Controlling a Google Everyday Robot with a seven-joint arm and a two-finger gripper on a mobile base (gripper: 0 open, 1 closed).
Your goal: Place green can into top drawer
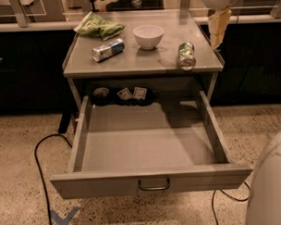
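Note:
The green can [186, 55] lies on its side on the cabinet top [143, 63], near the right edge, one silver end towards me. The top drawer [152, 181] is pulled fully out below it, with its dark loop handle [154, 184] at the centre of the front panel, and its floor is bare. My gripper [219, 29] hangs from the white arm at the upper right, above and just right of the can and behind it, not touching it.
On the cabinet top stand a white bowl [148, 36], a blue-and-white silver can [108, 49] on its side and a green snack bag [98, 25]. Small dark items [123, 93] sit at the drawer's back. A black cable [40, 159] runs over the floor at the left. The robot's white body [272, 184] is at the lower right.

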